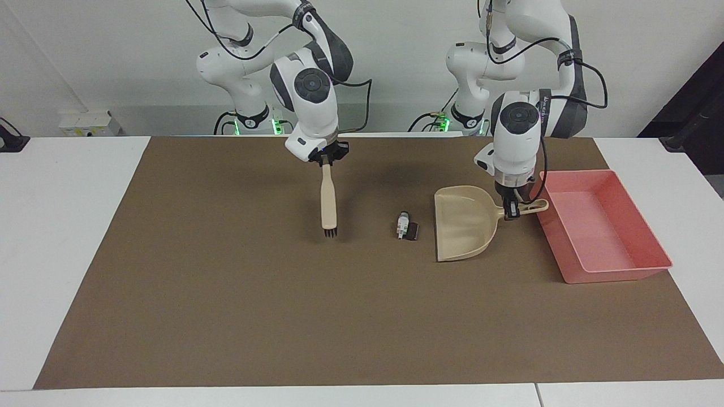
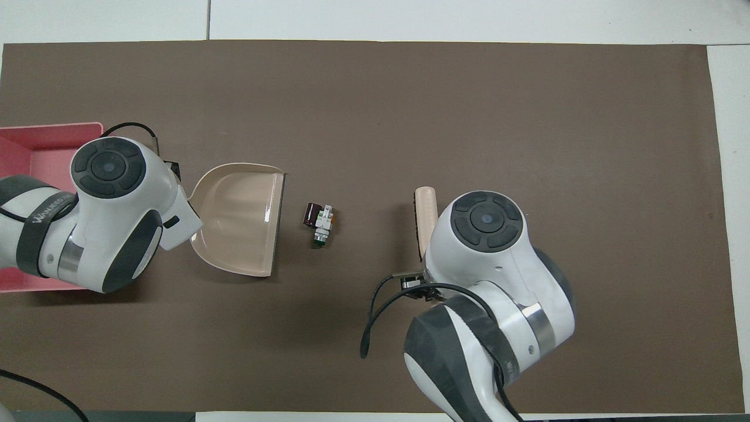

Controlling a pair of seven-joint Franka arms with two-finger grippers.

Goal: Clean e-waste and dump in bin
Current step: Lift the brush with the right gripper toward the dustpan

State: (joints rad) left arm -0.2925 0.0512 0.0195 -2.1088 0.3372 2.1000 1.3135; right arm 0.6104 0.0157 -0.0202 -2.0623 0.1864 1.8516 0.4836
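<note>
Facing view, left gripper (image 1: 512, 213): at right of centre, I see it clamped on the dustpan (image 1: 465, 232) handle; the pan's open edge faces the e-waste (image 1: 407, 226).
Facing view, right gripper (image 1: 326, 158): at upper centre, closed on the top of the brush (image 1: 328, 205), bristles hanging down close to the mat (image 1: 226, 311).
Facing view, bin (image 1: 642, 226): at the right edge, just beside the pan handle.
Overhead view, e-waste (image 2: 319, 220): at centre of the frame, lying between dustpan (image 2: 243, 220) and brush (image 2: 425, 217), touching neither.
Overhead view, bin (image 2: 35, 138): at the left edge, partly under my left arm.
Risk: I think a fast sweep can roll the small cylinder past the pan edge, or push the pan if it sits lifted.
Count: one brush, one dustpan, one bin, one small cluster.
</note>
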